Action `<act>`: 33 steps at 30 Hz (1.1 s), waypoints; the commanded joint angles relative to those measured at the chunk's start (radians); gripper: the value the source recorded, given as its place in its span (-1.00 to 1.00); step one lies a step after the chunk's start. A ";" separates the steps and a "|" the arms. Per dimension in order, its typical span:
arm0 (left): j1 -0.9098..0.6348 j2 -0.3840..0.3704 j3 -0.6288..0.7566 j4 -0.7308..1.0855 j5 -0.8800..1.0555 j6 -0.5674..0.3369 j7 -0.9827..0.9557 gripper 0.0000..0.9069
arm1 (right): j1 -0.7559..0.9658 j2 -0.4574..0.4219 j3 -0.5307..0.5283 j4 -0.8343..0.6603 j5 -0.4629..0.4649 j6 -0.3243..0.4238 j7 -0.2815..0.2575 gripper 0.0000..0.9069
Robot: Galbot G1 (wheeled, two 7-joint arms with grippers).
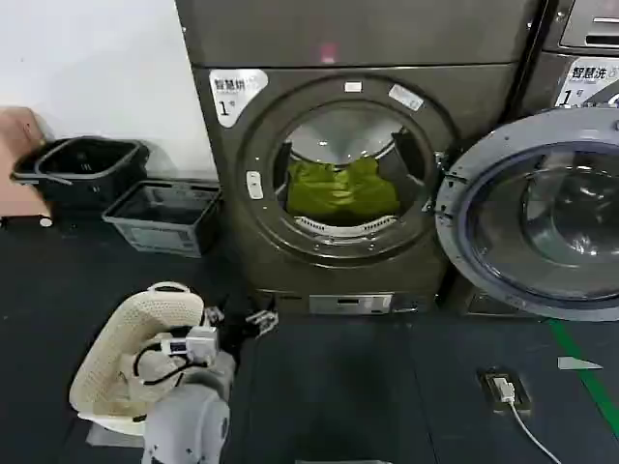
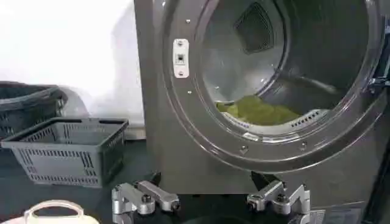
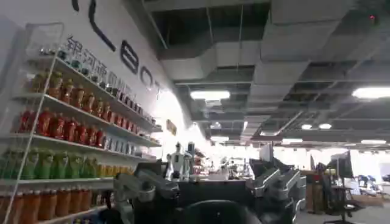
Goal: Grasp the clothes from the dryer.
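Nearest, the left hand [image 1: 253, 320] hangs low over the dark floor beside a cream basket [image 1: 131, 353], fingers spread and aimed at the dryer [image 1: 338, 251] — likely readied for a reach. The right hand [image 3: 210, 189] points into the room, also spread, parked. Farther, the door [image 1: 542, 213] swings fully right, leaving the porthole rim unobstructed; the green clothes [image 1: 340, 190] lie low in the drum
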 commanded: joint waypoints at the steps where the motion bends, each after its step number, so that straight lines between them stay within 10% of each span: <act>1: -0.001 0.000 0.001 0.001 0.003 0.049 0.001 1.00 | 0.000 0.000 0.000 0.001 -0.001 0.001 -0.002 1.00; 33: 0.002 0.005 0.005 -0.001 0.010 0.049 0.009 1.00 | -0.006 -0.003 -0.034 -0.040 0.002 0.079 0.078 1.00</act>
